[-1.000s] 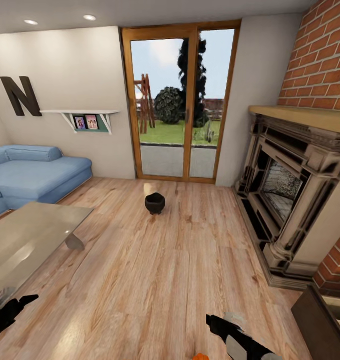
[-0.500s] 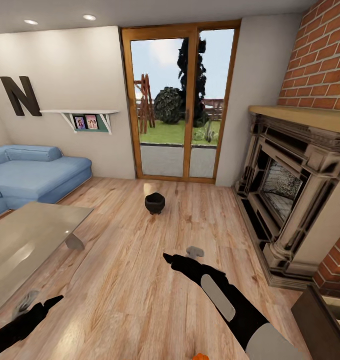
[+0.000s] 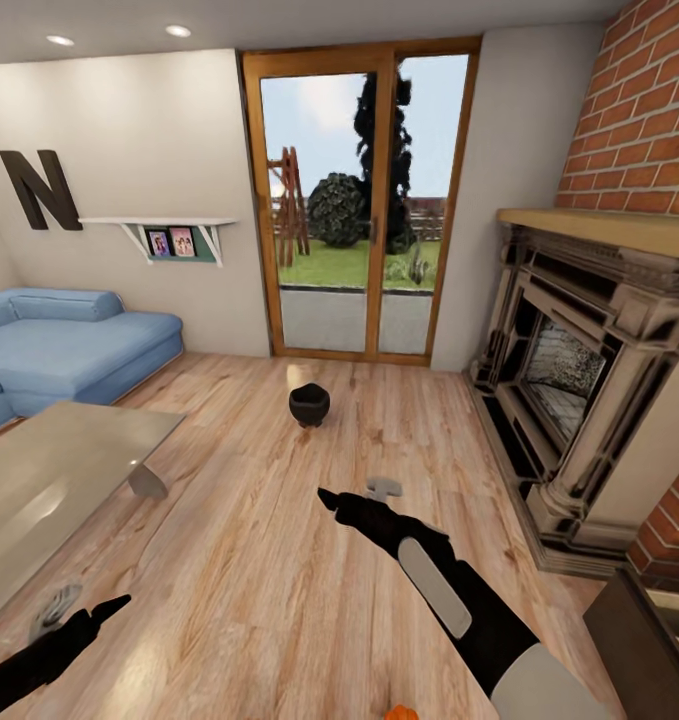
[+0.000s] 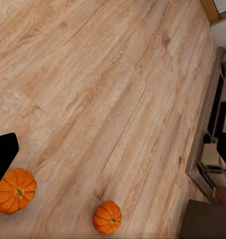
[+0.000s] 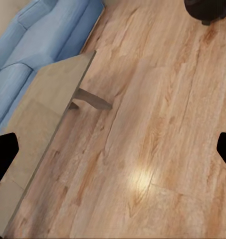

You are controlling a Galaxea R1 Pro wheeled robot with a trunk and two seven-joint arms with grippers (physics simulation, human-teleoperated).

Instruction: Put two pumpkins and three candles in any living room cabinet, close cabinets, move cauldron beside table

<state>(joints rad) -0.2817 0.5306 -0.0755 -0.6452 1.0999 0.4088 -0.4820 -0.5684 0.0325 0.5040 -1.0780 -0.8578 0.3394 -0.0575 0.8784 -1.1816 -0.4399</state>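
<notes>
The black cauldron (image 3: 309, 404) stands on the wood floor in front of the glass door, apart from the grey-topped table (image 3: 49, 475) at the left. My right gripper (image 3: 354, 492) reaches out over the floor short of the cauldron (image 5: 207, 7), open and empty. My left gripper (image 3: 89, 605) hovers low by the table's near edge, also open. Below it lie two orange pumpkins, a larger one (image 4: 14, 190) and a smaller one (image 4: 107, 217). One pumpkin (image 3: 401, 713) peeks in at the head view's lower edge. The dark cabinet (image 3: 634, 640) sits at the lower right. The candles are out of view.
A blue sofa (image 3: 69, 345) lines the left wall behind the table (image 5: 43, 114). A large stone fireplace (image 3: 579, 400) with a brick chimney fills the right side. Open wood floor (image 3: 279, 560) stretches between table, cauldron and fireplace.
My right arm has swung up and forward from the lower edge toward the cauldron. The left gripper has shifted a little to the right. The cauldron has not moved.
</notes>
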